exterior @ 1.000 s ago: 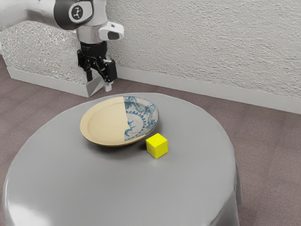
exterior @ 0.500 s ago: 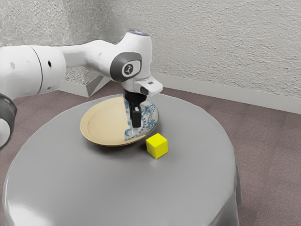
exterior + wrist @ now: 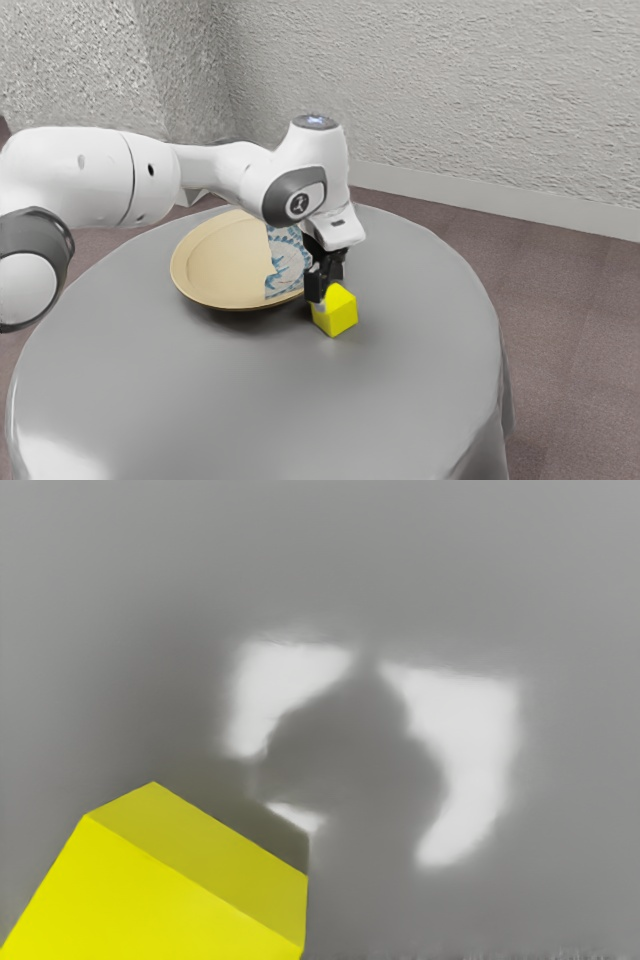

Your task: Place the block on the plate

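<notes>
The black gripper (image 3: pixel 330 286) is low over the block's upper part in the exterior view, its fingers apart. One finger stands at the block's side toward the plate, the other behind the block. The yellow block (image 3: pixel 337 315) rests on the table beside the plate, its top partly hidden by the gripper. In the wrist view the block (image 3: pixel 150 900) lies close under the hand, its edges at a slant. The plate (image 3: pixel 215 262), part plain tan and part blue-and-white pattern, holds nothing that shows; the hand covers some of its rim.
The round table (image 3: pixel 250 400) has a grey cloth. In the exterior view, the arm (image 3: pixel 215 165) reaches in from the left, above the table and the plate's far side. A textured wall (image 3: pixel 480 100) stands behind the table. Light patches and a shadow mark the cloth.
My hand has come down from over the plate's patterned side to the block, moving toward the exterior view's right. The block and plate have not moved.
</notes>
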Motion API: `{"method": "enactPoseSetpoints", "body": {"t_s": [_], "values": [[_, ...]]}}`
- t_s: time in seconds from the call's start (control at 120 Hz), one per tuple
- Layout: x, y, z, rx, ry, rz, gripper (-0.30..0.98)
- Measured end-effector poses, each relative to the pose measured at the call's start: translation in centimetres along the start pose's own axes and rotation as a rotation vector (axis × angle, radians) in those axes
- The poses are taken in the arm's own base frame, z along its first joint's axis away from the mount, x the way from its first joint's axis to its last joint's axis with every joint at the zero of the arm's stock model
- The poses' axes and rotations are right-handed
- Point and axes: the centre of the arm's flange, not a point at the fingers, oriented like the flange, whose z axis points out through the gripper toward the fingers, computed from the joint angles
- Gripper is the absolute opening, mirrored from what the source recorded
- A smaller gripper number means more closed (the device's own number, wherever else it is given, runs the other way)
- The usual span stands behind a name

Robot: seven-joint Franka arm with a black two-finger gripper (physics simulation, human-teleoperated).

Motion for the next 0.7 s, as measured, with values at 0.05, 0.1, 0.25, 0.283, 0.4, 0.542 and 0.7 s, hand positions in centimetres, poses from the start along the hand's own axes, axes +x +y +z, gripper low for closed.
{"method": "enactPoseSetpoints", "body": {"t_s": [0.05,0.1,0.25,0.283,0.4,0.542,0.7], "values": [[-0.2,-0.2,0.8,0.009,0.003,0.038,0.69],[-0.2,-0.4,1.2,0.022,0.004,0.075,0.69],[-0.4,-1.3,2.7,0.059,0.001,0.172,0.69],[-0.5,-1.5,3.1,0.063,0.001,0.19,0.69],[-0.9,-2.1,4.4,0.073,0.001,0.239,0.69],[-0.7,-2.9,4.9,0.095,0.006,0.291,0.69],[-0.6,-3.5,6.0,0.097,0.008,0.335,0.69]]}}
